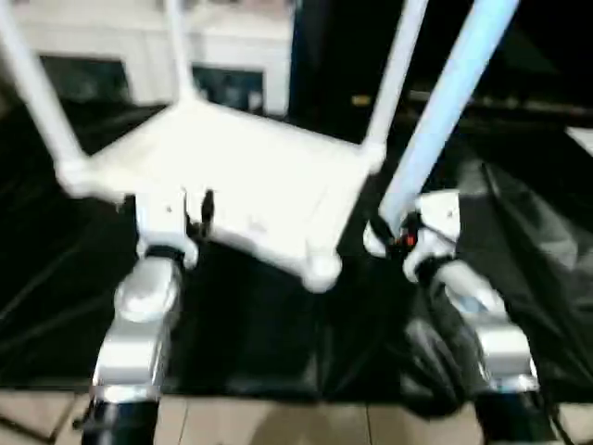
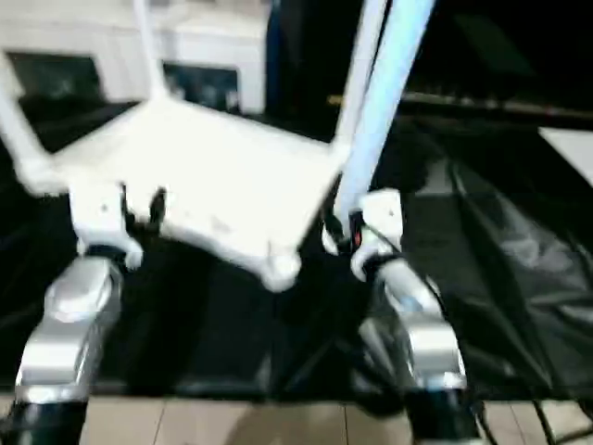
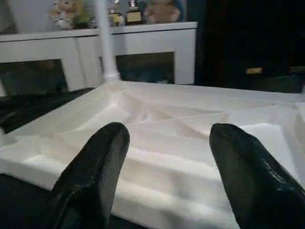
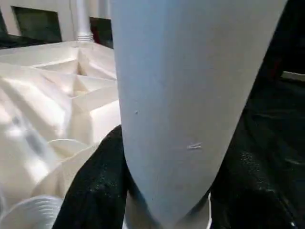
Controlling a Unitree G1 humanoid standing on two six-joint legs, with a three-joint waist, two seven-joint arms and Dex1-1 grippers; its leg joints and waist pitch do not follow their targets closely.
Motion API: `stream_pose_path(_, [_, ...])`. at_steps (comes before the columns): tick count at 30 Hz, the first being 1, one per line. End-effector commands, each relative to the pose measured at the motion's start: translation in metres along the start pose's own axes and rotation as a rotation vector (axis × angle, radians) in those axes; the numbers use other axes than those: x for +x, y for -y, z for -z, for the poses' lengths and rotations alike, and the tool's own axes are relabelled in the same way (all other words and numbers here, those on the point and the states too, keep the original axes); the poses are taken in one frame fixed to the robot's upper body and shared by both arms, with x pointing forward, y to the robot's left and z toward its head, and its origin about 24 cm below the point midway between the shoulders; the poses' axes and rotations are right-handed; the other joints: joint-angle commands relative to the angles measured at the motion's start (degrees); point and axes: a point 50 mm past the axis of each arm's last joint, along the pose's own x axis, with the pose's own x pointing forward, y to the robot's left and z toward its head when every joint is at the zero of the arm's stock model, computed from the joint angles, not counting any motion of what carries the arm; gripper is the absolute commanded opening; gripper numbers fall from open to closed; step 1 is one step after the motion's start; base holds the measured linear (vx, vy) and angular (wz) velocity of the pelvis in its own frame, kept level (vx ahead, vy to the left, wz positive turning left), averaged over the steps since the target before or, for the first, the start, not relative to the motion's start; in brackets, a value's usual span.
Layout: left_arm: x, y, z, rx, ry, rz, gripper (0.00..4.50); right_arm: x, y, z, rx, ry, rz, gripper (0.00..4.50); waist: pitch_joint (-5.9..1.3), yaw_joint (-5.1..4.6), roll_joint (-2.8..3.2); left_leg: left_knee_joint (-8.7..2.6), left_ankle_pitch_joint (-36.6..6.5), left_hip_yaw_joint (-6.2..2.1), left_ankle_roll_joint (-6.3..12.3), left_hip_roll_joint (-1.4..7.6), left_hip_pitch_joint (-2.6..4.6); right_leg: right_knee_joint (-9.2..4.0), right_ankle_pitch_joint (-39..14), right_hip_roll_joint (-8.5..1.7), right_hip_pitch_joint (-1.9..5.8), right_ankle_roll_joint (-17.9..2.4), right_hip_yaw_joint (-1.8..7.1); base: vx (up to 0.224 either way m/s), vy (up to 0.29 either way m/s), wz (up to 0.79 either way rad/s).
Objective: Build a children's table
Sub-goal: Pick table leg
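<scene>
The children's table top (image 1: 250,181) lies upside down on the black cover, ribbed underside up. Three white legs stand in its corner sockets: one at the left (image 1: 37,102), one at the back (image 1: 181,51), one at the right (image 1: 398,83). The near corner socket (image 1: 320,269) holds no leg. My right gripper (image 1: 389,232) is shut on the fourth leg (image 1: 449,107), which rises tilted just right of the top, its lower end beside that corner (image 4: 181,95). My left gripper (image 1: 196,215) is open at the top's near edge, its black fingers (image 3: 95,167) apart in front of the rim.
A white glass-door cabinet (image 1: 139,42) stands behind the work table, with toys (image 3: 162,9) on it. Crumpled black cover (image 1: 528,232) spreads to the right. Tiled floor (image 1: 278,422) shows along the near edge.
</scene>
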Motion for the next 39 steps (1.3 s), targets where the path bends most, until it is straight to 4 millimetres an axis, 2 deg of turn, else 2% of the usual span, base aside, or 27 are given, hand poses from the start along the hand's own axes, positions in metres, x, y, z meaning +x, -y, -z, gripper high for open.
stream_pose_path(1, [0.001,0.008,0.001,-0.011,-0.012,0.045,3.21,-0.004,0.008,-0.004,-0.005,0.008,0.028,1.89,-3.47,3.08,-1.47,2.43,-3.5,-0.30,11.26,-0.52,-3.12,-10.55,-13.2,-8.99,8.61,-7.1,9.14,0.053,-0.100,0.07])
stream_pose_path(2, [0.001,0.008,0.001,-0.011,-0.012,0.045,3.21,-0.004,0.008,-0.004,-0.005,0.008,0.028,1.89,-3.14,3.35,-1.17,3.59,0.8,-1.14,6.83,-0.16,-5.04,-10.25,-19.3,-8.09,9.73,-8.5,8.23,0.053,-0.100,0.07])
stream_pose_path(4, [0.001,0.008,0.001,-0.011,-0.012,0.047,3.21,-0.005,0.007,-0.003,-0.005,0.007,0.028,1.89,-2.21,3.28,0.43,2.03,4.6,-1.69,3.78,1.56,-5.55,-11.14,-23.1,-7.92,9.14,-12.0,6.14,0.060,-0.055,-0.06])
stream_pose_path(6, [0.001,0.007,0.002,-0.011,-0.014,0.048,3.21,-0.005,0.007,-0.003,-0.005,0.006,0.029,1.89,-1.64,2.66,2.71,-3.47,2.0,-1.09,3.61,3.75,-2.18,-12.18,-27.0,-4.99,7.42,-12.7,2.27,0.066,0.006,-0.05])
stream_pose_path(7, [0.001,0.008,0.003,-0.015,-0.017,0.054,3.21,-0.006,0.007,-0.003,-0.007,0.006,0.032,1.89,-1.50,1.36,4.62,-7.07,-6.7,-2.33,2.82,5.50,-2.03,-9.83,-24.4,-1.31,7.58,-10.2,-0.17,0.088,0.080,-0.02])
stream_pose_path(8, [0.001,0.008,0.003,-0.015,-0.017,0.054,3.21,-0.006,0.007,-0.003,-0.007,0.006,0.032,1.89,-1.89,0.27,4.82,-8.10,-12.0,-3.77,3.09,7.08,0.91,-8.34,-21.0,0.25,5.65,-9.5,-0.99,0.088,0.080,-0.02])
stream_pose_path(9, [0.001,0.008,0.004,-0.020,-0.020,0.059,3.21,-0.006,0.008,-0.003,-0.010,0.006,0.034,1.89,-3.18,-1.20,6.42,-9.33,-19.1,-7.42,4.49,9.59,6.03,-3.69,-10.5,0.56,2.96,-9.5,-1.57,0.110,0.065,0.02])
stream_pose_path(10, [0.001,0.009,0.004,-0.021,-0.021,0.066,3.21,-0.006,0.008,-0.005,-0.016,0.009,0.039,1.89,-2.95,-2.31,5.58,-9.64,-16.7,-8.87,9.54,10.52,7.19,-0.99,-4.6,0.40,0.62,-5.8,-1.54,0.109,0.036,0.08])
stream_pose_path(12, [0.002,0.013,0.005,-0.011,-0.024,0.092,3.21,-0.009,0.013,-0.007,-0.014,0.014,0.061,1.89,-2.44,-2.69,4.16,-9.35,-13.4,-7.68,16.94,9.85,6.86,-0.65,-0.9,-1.01,-0.72,-1.8,-0.59,0.101,0.020,0.09])
stream_pose_path(13, [0.003,0.014,0.003,-0.014,-0.022,0.097,3.21,-0.010,0.014,-0.008,-0.012,0.014,0.061,1.89,-2.19,-2.74,2.95,-8.43,-12.0,-5.16,17.60,6.74,5.09,-4.03,1.4,-2.18,0.77,-2.6,0.49,0.093,-0.049,0.06])
stream_pose_path(14, [0.003,0.015,0.002,-0.016,-0.020,0.100,3.21,-0.010,0.015,-0.008,-0.012,0.014,0.059,1.89,-2.77,-0.90,0.61,-4.39,-10.5,-0.46,14.37,1.26,-0.26,-8.99,-3.0,-4.92,7.04,-7.1,4.39,0.093,-0.049,0.06])
stream_pose_path(15, [0.003,0.015,0.002,-0.016,-0.020,0.102,3.21,-0.010,0.015,-0.008,-0.012,0.014,0.059,1.89,-3.43,-0.12,-0.48,-0.95,-7.5,0.43,13.31,-0.96,-2.42,-10.45,-7.4,-6.74,10.15,-8.2,6.99,0.082,-0.070,0.07])
stream_pose_path(16, [0.005,0.016,-0.001,-0.017,-0.013,0.117,3.21,-0.010,0.014,-0.007,-0.010,0.010,0.058,1.89,-3.32,1.72,-0.31,2.90,-1.4,-0.88,10.24,0.27,-5.30,-11.57,-14.3,-9.75,12.17,-12.2,9.10,0.084,-0.060,-0.02])
stream_pose_path(17, [0.005,0.016,-0.002,-0.019,-0.010,0.123,3.21,-0.010,0.014,-0.006,-0.010,0.007,0.057,1.89,-2.89,1.77,0.30,3.35,3.2,-1.58,6.96,0.95,-7.16,-11.19,-15.0,-9.14,12.54,-14.1,7.20,0.084,-0.060,-0.02])
stream_pose_path(19, [0.007,0.017,-0.004,-0.028,-0.007,0.148,3.21,-0.010,0.011,-0.004,-0.014,-0.001,0.053,1.89,-2.37,1.65,2.41,-0.94,6.8,-1.85,5.50,2.59,-6.06,-11.23,-15.8,-6.14,10.79,-16.0,3.46,0.101,-0.005,-0.05])
stream_pose_path(20, [0.008,0.018,-0.004,-0.049,0.001,0.175,3.21,-0.010,0.010,-0.003,-0.016,-0.004,0.050,1.89,-2.49,1.39,3.48,-3.41,7.4,-1.46,5.44,3.32,-4.50,-11.52,-17.0,-4.54,10.31,-15.1,1.65,0.105,0.026,-0.01])
stream_pose_path(21, [0.009,0.022,-0.004,-0.049,-0.006,0.222,3.21,-0.010,0.010,-0.002,-0.019,-0.006,0.051,1.89,-2.38,0.16,5.83,-6.96,4.1,-3.05,5.64,5.28,-1.70,-8.61,-12.2,-0.04,8.01,-10.7,-1.35,0.133,0.076,-0.01])
stream_pose_path(22, [0.009,0.023,-0.004,-0.049,-0.008,0.236,3.21,-0.010,0.010,-0.001,-0.020,-0.007,0.051,1.89,-3.32,-2.14,6.25,-7.15,4.3,-7.20,11.63,8.90,3.37,-2.72,-5.7,1.38,2.85,-7.8,-1.58,0.140,0.073,0.00])
stream_pose_path(23, [0.009,0.025,-0.003,-0.042,-0.018,0.271,3.21,-0.010,0.010,-0.001,-0.021,-0.007,0.051,1.89,-4.27,-2.35,5.69,-5.79,15.2,-8.77,18.92,10.40,4.94,-1.11,-0.3,-0.31,0.61,-4.8,-0.42,0.140,0.073,0.00])
stream_pose_path(24, [0.006,0.040,0.000,0.000,-0.045,0.537,3.21,-0.012,0.013,-0.004,-0.011,0.000,0.049,1.89,-4.10,-1.93,4.96,-4.79,23.4,-8.64,21.82,10.60,4.52,-1.38,2.9,-1.29,-0.26,-3.1,0.69,0.104,0.038,0.09])
stream_pose_path(25, [0.000,0.047,0.001,0.037,-0.053,0.800,3.21,-0.011,0.018,-0.007,-0.003,0.003,0.041,1.89,-4.18,-0.22,3.95,-2.68,35.8,-6.77,22.29,8.86,2.38,-3.52,10.3,-3.92,-0.65,-1.1,3.39,0.000,0.000,0.00])
stream_pose_path(26, [-0.001,0.047,0.001,0.045,-0.051,0.884,3.21,-0.011,0.020,-0.009,-0.004,0.003,0.036,1.89,-4.41,0.10,2.33,-1.79,37.2,-5.13,19.83,6.28,0.50,-4.75,16.3,-4.70,0.78,-1.0,4.51,0.000,0.000,0.00])
stream_pose_path(28, [-0.001,0.045,0.003,0.092,-0.073,0.965,3.57,-0.010,0.021,-0.010,-0.013,0.003,0.020,1.89,-5.06,1.98,1.33,-2.25,29.9,-1.68,10.75,1.65,-3.36,-2.89,39.3,-3.30,4.17,-4.1,4.35,0.000,0.000,0.00])
stream_pose_path(29, [0.000,0.042,0.005,0.166,-0.106,1.052,3.57,-0.008,0.023,-0.012,-0.017,0.006,0.004,1.89,-4.82,2.07,1.31,-3.26,22.3,-1.44,8.34,2.11,-3.76,-3.20,39.0,-3.14,4.59,-5.2,3.77,0.000,0.000,0.00])
stream_pose_path(34, [0.013,0.031,0.006,0.325,-0.259,1.301,4.00,-0.006,0.025,-0.017,-0.015,0.011,-0.121,1.89,-2.63,1.03,3.73,-6.39,-4.1,-1.19,1.61,4.67,-1.88,-5.78,3.0,-3.32,3.51,-13.5,3.33,-0.057,-0.022,-0.01])
stream_pose_path(36, [0.015,0.030,0.005,0.334,-0.284,1.335,4.02,-0.007,0.025,-0.018,-0.029,0.006,-0.146,1.89,-2.05,0.83,3.36,-7.15,-12.2,-0.42,-0.50,4.95,-1.20,-7.16,-7.3,-3.43,3.27,-14.2,3.51,-0.076,-0.001,0.04])
stream_pose_path(39, [0.020,0.028,0.011,0.453,-0.360,1.389,4.02,-0.008,0.023,-0.018,-0.042,-0.004,-0.206,1.89,-2.16,1.10,3.11,-7.33,-11.3,0.35,-1.59,5.25,-1.34,-7.81,-12.1,-3.96,3.32,-12.5,4.07,-0.057,0.006,0.02])
